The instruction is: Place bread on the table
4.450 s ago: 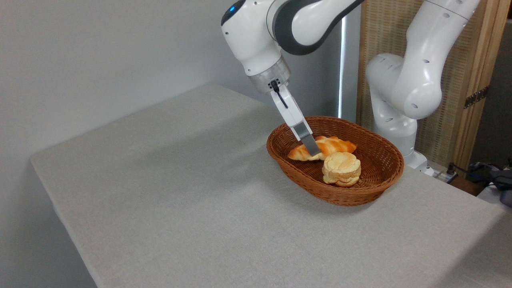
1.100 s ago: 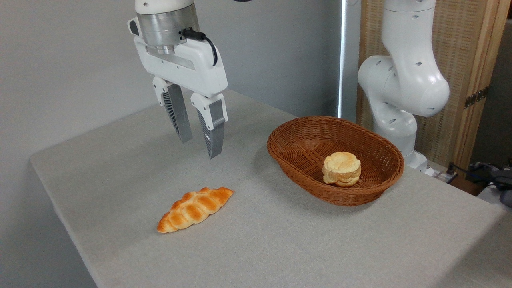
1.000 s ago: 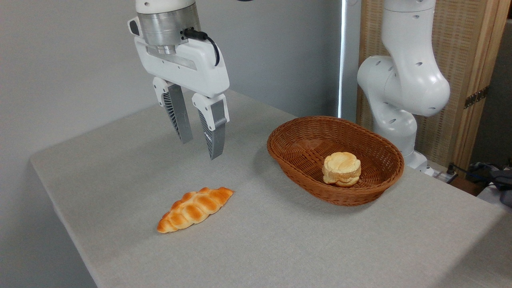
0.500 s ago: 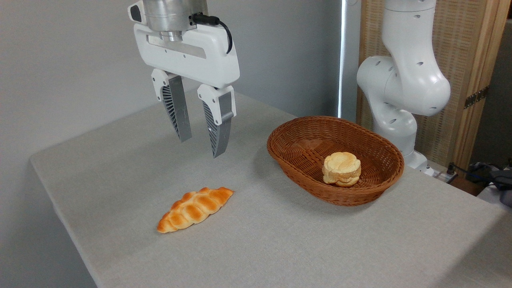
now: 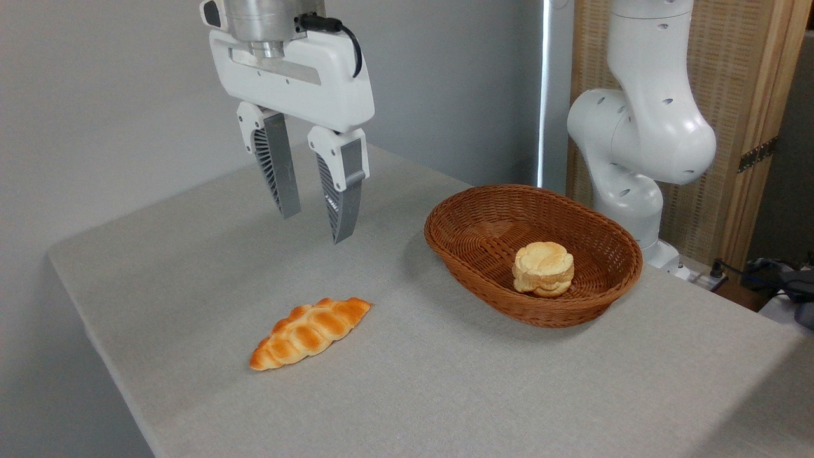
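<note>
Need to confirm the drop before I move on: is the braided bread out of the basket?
Out. The bread lies flat on the table, clear of the basket; the open gripper hangs above it, empty.

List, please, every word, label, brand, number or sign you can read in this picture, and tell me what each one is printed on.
None: no readable text appears anywhere.
The gripper housing, the arm, the basket, the bread, the bun and the table carry no visible lettering.

White glossy arm (image 5: 642, 127) at right, small round holes; end effector (image 5: 315, 226) upper left: white housing, silver collar, black cable, grey ribbed fingers (image 5: 273, 168).
</note>
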Action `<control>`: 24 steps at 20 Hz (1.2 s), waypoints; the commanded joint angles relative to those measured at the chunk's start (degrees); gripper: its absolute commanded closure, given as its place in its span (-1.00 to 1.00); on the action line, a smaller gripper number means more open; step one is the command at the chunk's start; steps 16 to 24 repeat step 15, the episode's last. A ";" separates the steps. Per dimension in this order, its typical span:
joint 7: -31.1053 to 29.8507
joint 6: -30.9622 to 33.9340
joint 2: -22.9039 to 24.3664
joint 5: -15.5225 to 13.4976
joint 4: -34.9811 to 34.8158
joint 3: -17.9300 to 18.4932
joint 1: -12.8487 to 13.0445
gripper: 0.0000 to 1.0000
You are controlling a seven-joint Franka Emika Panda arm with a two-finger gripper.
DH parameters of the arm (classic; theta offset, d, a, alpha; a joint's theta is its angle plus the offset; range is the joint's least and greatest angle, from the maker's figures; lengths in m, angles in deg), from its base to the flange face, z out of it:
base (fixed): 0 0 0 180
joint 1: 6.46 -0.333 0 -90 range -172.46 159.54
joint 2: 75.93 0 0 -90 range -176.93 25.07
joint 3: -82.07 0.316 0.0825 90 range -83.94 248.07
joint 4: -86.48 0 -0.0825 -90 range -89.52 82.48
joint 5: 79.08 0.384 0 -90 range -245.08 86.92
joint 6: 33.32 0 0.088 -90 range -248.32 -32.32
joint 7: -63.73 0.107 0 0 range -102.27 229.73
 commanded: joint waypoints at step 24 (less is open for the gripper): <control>6.35 6.42 -1.75 -1.06 2.84 0.46 0.17 -1.00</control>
